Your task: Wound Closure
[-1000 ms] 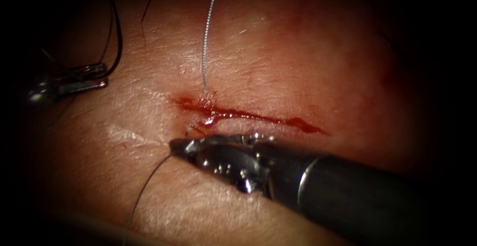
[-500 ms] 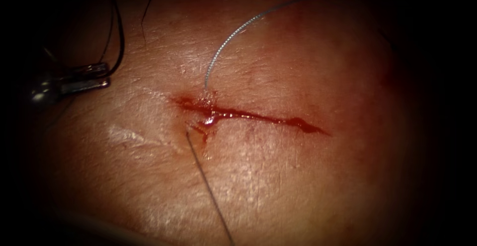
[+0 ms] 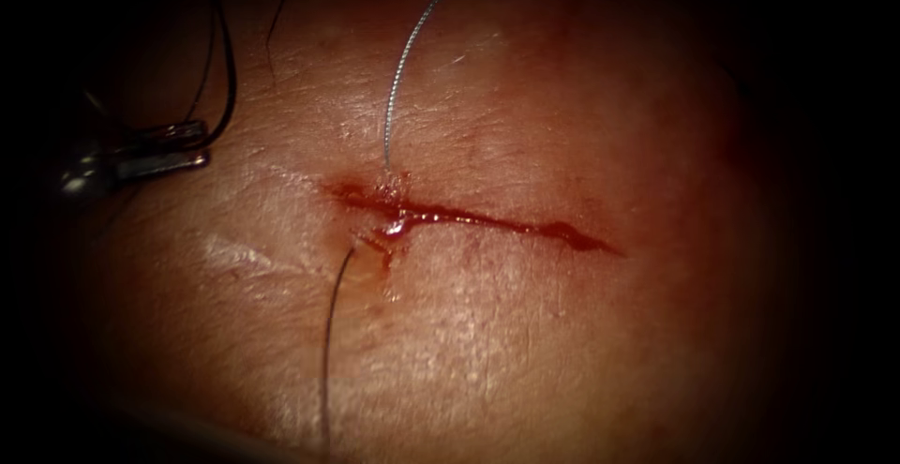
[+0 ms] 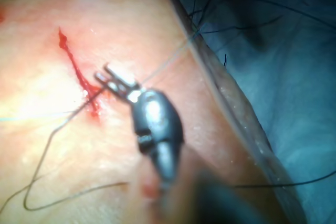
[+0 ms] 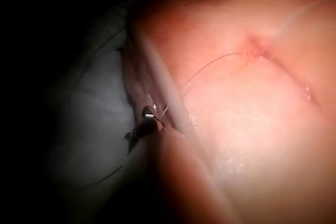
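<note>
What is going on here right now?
Thread crosses under the left end of the cut in the tissue, coming out above it and below it. The left tool lies far left of the cut, dark thread looped beside it; the right tool is near the tissue's edge. What either holds, and where the needle is, I cannot tell.

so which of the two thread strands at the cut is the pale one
The upper strand, rising from the left end of the cut: it looks pale grey, while the lower strand is dark.
</note>
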Robot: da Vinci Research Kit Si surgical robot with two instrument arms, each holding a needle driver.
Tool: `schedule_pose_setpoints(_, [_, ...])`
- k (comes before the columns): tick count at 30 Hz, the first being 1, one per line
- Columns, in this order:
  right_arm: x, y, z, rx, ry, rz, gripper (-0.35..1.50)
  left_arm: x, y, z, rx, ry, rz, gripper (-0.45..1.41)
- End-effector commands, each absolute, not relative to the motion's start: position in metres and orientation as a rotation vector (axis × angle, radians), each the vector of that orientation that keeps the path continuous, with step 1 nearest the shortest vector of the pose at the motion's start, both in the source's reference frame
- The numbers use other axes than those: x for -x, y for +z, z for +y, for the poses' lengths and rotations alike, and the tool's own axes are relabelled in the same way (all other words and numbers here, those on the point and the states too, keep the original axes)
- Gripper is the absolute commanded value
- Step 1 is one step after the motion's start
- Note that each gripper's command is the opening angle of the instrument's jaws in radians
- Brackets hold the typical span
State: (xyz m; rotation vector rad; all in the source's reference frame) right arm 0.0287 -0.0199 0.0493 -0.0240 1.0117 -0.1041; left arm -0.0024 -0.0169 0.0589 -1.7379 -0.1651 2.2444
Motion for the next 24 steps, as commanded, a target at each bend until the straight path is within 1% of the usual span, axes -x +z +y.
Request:
schedule_pose_setpoints(1, [-0.0282,0.049,-0.019,0.024,-0.092,1.015,1.46,0.0024,0.059,-0.018,1.736,2.244,-0.171,-0.45])
schedule_pose_setpoints(3, [-0.0263,0.049,-0.017,0.024,-0.071,1.015,1.46,0.0024,0.059,-0.018,1.736,2.244,-0.171,-0.45])
schedule_pose_setpoints(6, [-0.0218,0.051,-0.012,0.049,-0.003,1.022,1.46,0.0024,0.059,-0.018,1.736,2.244,-0.171,-0.45])
schedule_pose_setpoints(9, [-0.0215,0.052,-0.009,0.074,0.010,1.008,1.43,0.0025,0.059,-0.018,1.735,2.244,-0.170,-0.45])
schedule_pose_setpoints(13, [-0.0243,0.057,-0.004,0.152,-0.013,0.978,1.43,0.0026,0.059,-0.018,1.736,2.247,-0.173,-0.45])
schedule_pose_setpoints(17, [-0.0275,0.060,0.000,0.160,-0.034,1.009,1.43,0.0025,0.059,-0.018,1.734,2.242,-0.179,-0.45])
schedule_pose_setpoints(22, [-0.0306,0.064,0.002,0.177,-0.043,1.022,1.36,0.0023,0.059,-0.018,1.736,2.242,-0.182,-0.45])
schedule_pose_setpoints(24, [-0.0319,0.065,0.003,0.189,-0.047,1.025,1.38,0.0023,0.059,-0.018,1.737,2.242,-0.182,-0.45])
